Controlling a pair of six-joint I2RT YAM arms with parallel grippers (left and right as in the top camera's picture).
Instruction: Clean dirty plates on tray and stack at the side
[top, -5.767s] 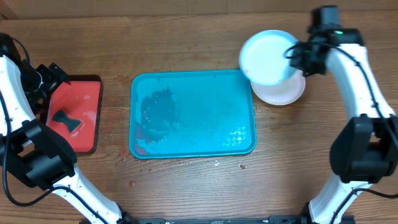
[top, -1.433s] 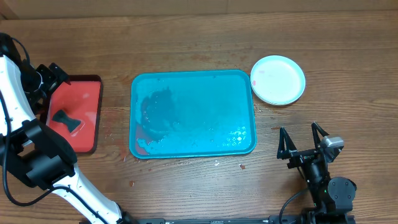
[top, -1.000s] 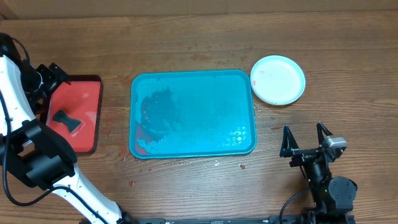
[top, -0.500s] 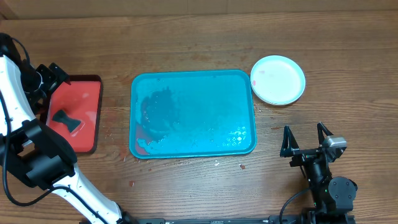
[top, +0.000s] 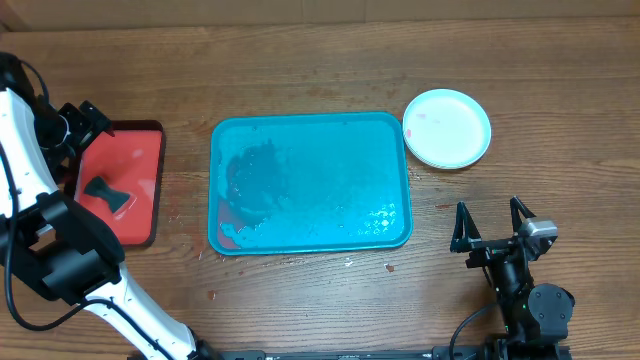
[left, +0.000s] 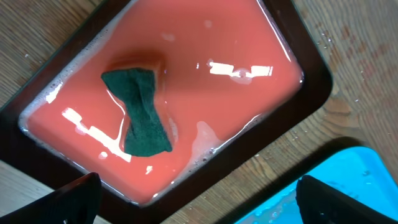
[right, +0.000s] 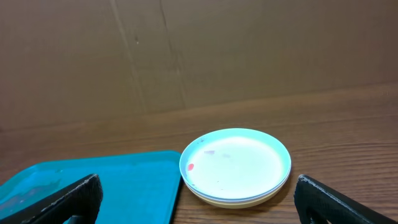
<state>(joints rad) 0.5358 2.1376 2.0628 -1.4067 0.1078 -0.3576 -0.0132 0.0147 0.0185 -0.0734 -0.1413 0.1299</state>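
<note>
The turquoise tray (top: 310, 180) lies mid-table with no plate on it, wet, with a red-orange smear at its front left corner. The plates (top: 447, 127) sit stacked on the wood just right of the tray, the light teal one on top with a small red speck (right: 191, 167); a paler rim shows beneath (right: 236, 200). My right gripper (top: 490, 225) is held well above the table at the front right, open and holding nothing, facing the plates (right: 236, 163) and the tray's corner (right: 93, 186). My left gripper (top: 80, 128) hangs open over the red tray's far end.
A red dark-rimmed tray (top: 140, 140) of soapy water stands at the left with a dark green sponge (left: 140, 112) lying in it. Small red drips dot the wood in front of the turquoise tray (top: 388, 267).
The right arm, earlier holding the teal plate over the stack, has left it on top and pulled back to the front right. Nothing has moved in the last second.
</note>
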